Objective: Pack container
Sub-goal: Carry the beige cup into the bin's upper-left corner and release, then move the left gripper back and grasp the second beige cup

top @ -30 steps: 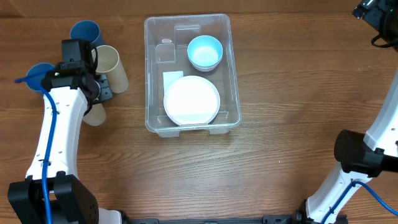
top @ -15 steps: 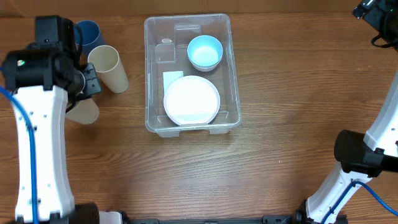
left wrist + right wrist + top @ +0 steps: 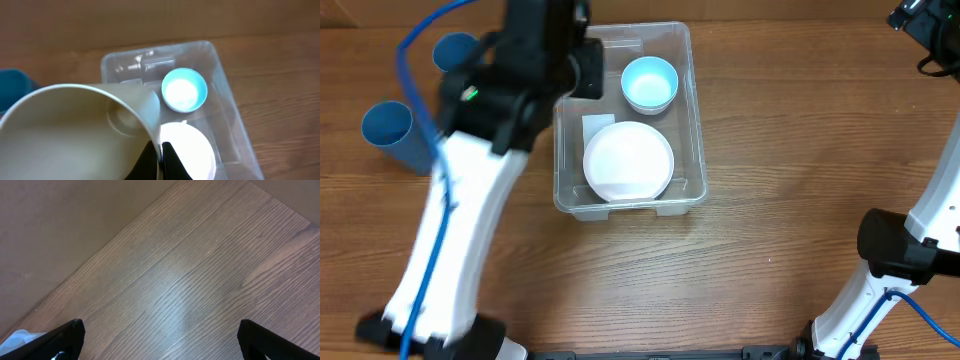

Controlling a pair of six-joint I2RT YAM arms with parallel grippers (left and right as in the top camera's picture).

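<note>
The table [image 3: 780, 240] carries the container [image 3: 697, 130] at its centre, toward the far side. The left arm [image 3: 470, 210] stretches from the near left to the container's far-left corner. In the container, a white plate [image 3: 628, 162] lies at the near end and a light blue bowl [image 3: 649, 84] sits far right. The left gripper [image 3: 158, 150] pinches the rim of a cream cup [image 3: 65, 135]. One blue cup [image 3: 390, 130] and another [image 3: 455, 50] are on the table, far left. The right gripper [image 3: 160, 330], far right, has its fingers spread wide, holding nothing.
</note>
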